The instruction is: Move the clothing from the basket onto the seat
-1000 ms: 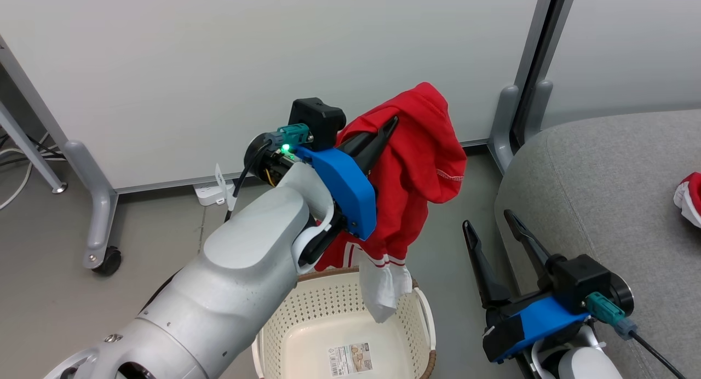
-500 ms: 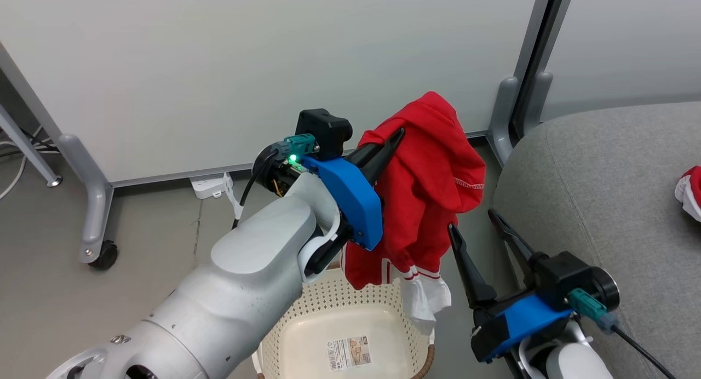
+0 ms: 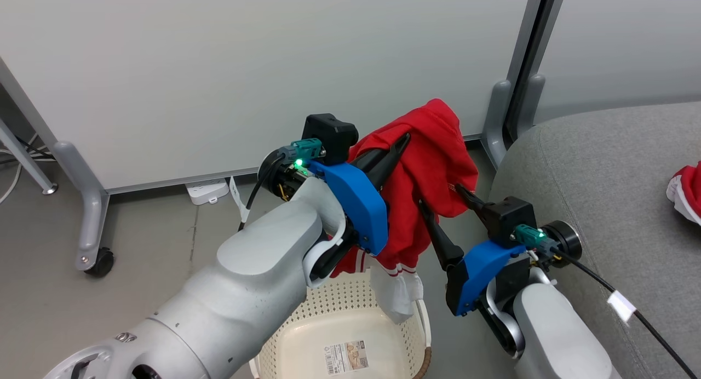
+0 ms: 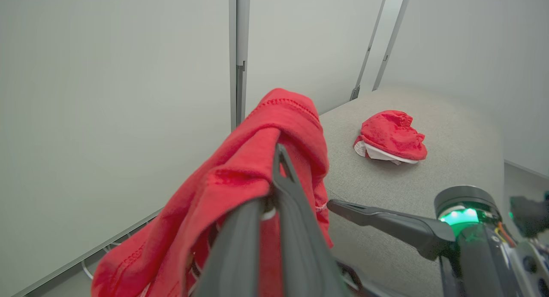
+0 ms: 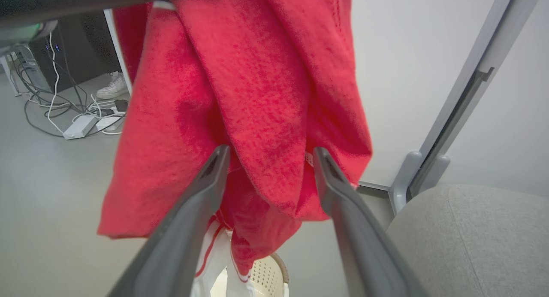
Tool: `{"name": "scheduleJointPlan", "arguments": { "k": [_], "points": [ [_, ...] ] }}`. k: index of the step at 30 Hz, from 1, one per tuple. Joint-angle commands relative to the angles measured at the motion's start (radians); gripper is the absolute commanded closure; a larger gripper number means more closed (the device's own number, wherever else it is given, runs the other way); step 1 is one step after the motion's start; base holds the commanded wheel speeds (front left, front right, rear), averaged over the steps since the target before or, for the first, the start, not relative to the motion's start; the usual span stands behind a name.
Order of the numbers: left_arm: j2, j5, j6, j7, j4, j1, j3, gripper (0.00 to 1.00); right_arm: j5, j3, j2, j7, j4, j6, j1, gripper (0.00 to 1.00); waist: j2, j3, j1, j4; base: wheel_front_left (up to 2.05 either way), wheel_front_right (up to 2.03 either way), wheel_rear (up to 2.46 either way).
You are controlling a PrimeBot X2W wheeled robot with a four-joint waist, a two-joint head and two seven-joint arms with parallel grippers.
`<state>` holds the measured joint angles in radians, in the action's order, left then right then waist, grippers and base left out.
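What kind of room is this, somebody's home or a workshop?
Most likely an office or lab corner staged as a home: pale partition panels on grey wheeled metal legs, a white power strip with loose cables on the grey floor, plus a grey fabric sofa.

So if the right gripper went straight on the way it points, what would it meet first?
The hanging red garment; the right gripper has its open fingers seemingly flanking the lower fold, though depth is unclear.
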<state>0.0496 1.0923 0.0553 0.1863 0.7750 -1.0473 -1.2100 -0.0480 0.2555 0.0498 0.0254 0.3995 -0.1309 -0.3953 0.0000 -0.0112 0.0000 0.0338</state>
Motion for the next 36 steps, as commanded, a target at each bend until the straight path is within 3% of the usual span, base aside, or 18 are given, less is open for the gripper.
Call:
{"name": "scheduleJointPlan", "arguments": {
  "k": [1, 11, 12, 13, 36],
  "points": [
    [0.002, 0.007, -0.003, 0.005, -0.006, -0.003, -0.008, 1.0, -0.009, 0.012, 0.001, -0.008, 0.033, 0.0, -0.036, 0.0, 0.0, 0.003, 0.0, 0.0, 0.0, 0.0, 0.0],
    [0.002, 0.035, -0.006, 0.008, -0.023, -0.005, -0.043, 1.0, -0.078, 0.07, 0.001, -0.056, 0.247, 0.0, -0.173, 0.0, 0.0, 0.018, 0.0, -0.004, 0.0, 0.0, 0.0],
    [0.002, 0.037, -0.005, 0.008, -0.023, -0.007, -0.045, 1.0, -0.087, 0.076, 0.001, -0.061, 0.264, 0.0, -0.182, 0.6, 0.0, 0.019, 0.0, -0.004, 0.0, 0.0, 0.0],
    [0.002, 0.039, -0.004, 0.008, -0.022, -0.008, -0.047, 1.0, -0.101, 0.089, 0.001, -0.065, 0.277, 0.0, -0.191, 1.0, 0.0, 0.02, 0.0, -0.005, 0.0, 0.0, 0.0],
    [0.002, 0.059, -0.007, 0.026, 0.015, -0.014, -0.068, 1.0, -0.198, 0.138, 0.001, -0.148, 0.411, 0.0, -0.248, 1.0, 0.0, 0.021, 0.0, 0.007, 0.0, 0.0, 0.0]
  ]
}}
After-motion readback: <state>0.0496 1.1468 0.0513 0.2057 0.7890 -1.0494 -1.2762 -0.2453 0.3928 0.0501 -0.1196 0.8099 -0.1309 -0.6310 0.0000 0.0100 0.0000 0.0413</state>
